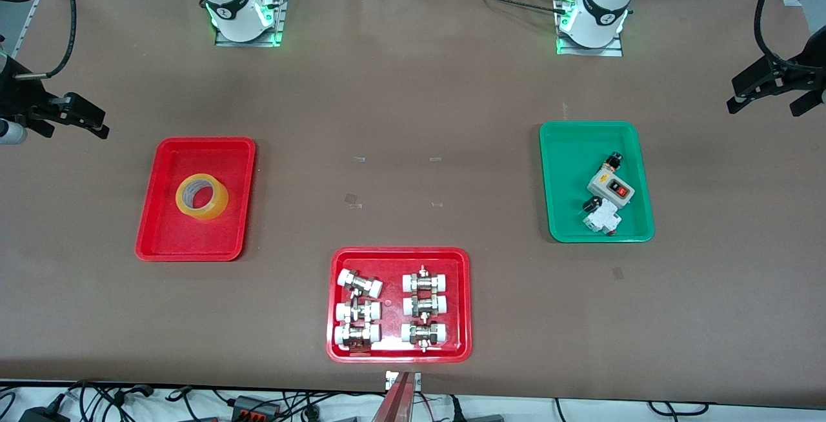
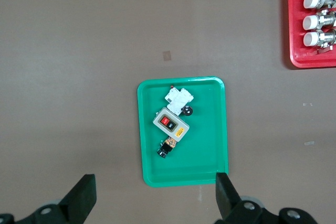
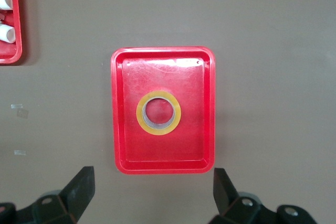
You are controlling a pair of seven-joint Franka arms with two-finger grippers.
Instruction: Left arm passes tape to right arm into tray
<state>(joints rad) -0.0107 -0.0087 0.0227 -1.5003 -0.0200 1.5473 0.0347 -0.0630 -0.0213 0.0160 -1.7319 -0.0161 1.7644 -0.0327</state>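
Observation:
The yellow tape roll point(image 1: 213, 211) lies flat in the plain red tray point(image 1: 161, 235) toward the right arm's end of the table. The right wrist view looks straight down on the tape point(image 3: 142, 115) in the tray point(image 3: 194, 140). My right gripper point(image 1: 74, 128) is open and empty, held high beside that tray at the table's end; its open fingers frame the tray's rim in the right wrist view point(image 3: 152, 177). My left gripper point(image 1: 765, 109) is open and empty, held high at the left arm's end of the table, and shows in the left wrist view point(image 2: 155, 182).
A green tray point(image 1: 568, 215) with a switch box and small electrical parts lies toward the left arm's end, also in the left wrist view point(image 2: 210, 156). A wider red tray point(image 1: 400, 352) with several white-capped metal fittings lies nearest the front camera, mid-table.

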